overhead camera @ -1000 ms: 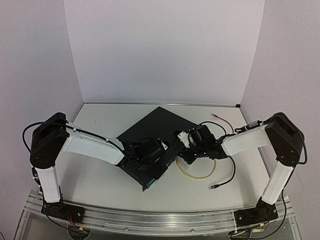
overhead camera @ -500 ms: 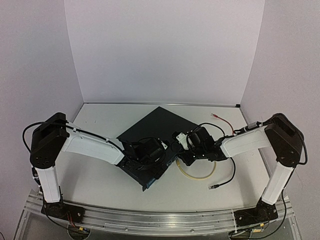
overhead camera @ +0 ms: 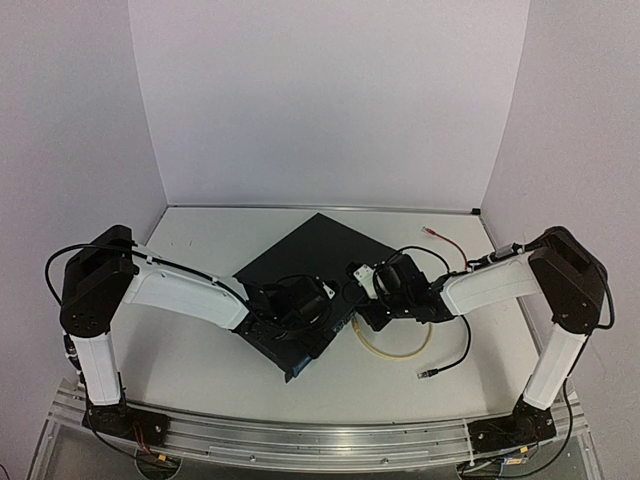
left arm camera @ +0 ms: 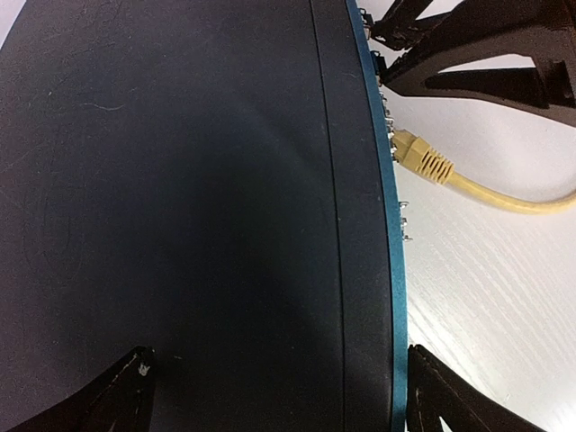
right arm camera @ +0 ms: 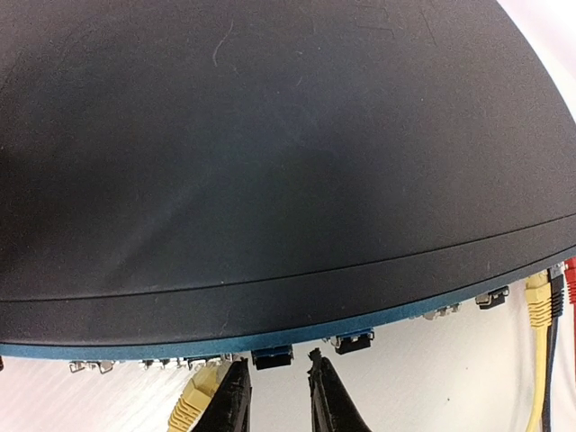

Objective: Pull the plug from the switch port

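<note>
- The switch lies flat in the middle of the white worktop. It is turned so that one corner points at the near edge and the opposite corner at the far edge.
- Its thin blue port face looks toward the worktop's near right corner.
- The plug is yellow and is seated in a socket on that face. Its yellow cable curls in a loop on the worktop just beside the switch, on the near right side.
- The left gripper is over the switch near its near corner, with its jaws spread wide. One of its fingers is above the dark top panel, and the other is past the blue edge, over the worktop. Nothing is clamped between them.
- The right gripper points at the port face from the right, its tips just short of it. Its fingers stand a narrow gap apart with nothing between them.
- In the right wrist view the plug sits just to one side of these fingers, outside the gap and apart from them.
- A black cable curves across the worktop's near right part and ends in a loose connector.
- A thin red wire lies toward the far right corner.
</note>
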Available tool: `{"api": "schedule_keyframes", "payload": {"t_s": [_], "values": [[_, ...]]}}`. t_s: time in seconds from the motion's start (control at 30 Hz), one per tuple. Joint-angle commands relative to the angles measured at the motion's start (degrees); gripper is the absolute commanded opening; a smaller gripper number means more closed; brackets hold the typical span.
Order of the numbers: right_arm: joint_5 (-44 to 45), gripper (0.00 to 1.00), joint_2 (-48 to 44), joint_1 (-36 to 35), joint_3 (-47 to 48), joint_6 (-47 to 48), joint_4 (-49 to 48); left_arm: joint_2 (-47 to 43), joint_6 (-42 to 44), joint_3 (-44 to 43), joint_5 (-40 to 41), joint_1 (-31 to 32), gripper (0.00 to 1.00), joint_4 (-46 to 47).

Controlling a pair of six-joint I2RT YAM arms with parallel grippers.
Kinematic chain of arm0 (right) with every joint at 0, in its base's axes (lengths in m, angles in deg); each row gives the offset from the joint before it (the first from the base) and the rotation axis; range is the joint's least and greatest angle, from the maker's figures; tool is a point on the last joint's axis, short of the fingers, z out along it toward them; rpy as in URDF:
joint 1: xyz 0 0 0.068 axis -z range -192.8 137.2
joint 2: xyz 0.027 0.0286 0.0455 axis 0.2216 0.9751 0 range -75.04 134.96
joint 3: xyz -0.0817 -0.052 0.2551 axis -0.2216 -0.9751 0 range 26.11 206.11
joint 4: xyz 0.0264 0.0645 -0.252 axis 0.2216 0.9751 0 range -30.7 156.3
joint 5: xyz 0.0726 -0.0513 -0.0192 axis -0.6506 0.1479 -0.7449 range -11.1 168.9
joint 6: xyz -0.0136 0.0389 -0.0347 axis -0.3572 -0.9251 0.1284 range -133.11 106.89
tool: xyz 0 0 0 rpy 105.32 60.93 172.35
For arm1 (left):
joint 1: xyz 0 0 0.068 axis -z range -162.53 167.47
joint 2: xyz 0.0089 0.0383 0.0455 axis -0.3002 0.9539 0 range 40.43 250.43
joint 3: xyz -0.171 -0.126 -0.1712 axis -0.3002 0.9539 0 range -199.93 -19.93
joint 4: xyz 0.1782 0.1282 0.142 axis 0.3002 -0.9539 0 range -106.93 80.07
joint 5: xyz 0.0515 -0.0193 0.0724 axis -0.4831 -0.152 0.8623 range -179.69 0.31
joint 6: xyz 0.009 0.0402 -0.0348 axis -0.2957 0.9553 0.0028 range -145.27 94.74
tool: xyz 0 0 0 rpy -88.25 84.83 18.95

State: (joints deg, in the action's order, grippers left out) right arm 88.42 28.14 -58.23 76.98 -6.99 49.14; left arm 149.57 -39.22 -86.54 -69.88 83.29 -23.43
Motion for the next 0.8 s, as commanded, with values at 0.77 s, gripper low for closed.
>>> {"api": "schedule_keyframes", "payload": {"t_s": [0.77], "values": [[0.19, 0.19, 1.51, -0.57, 0.94, -0.55, -2.43, 2.96, -2.59, 1.27, -6.1, 1.26, 0.94, -4.88]]}}
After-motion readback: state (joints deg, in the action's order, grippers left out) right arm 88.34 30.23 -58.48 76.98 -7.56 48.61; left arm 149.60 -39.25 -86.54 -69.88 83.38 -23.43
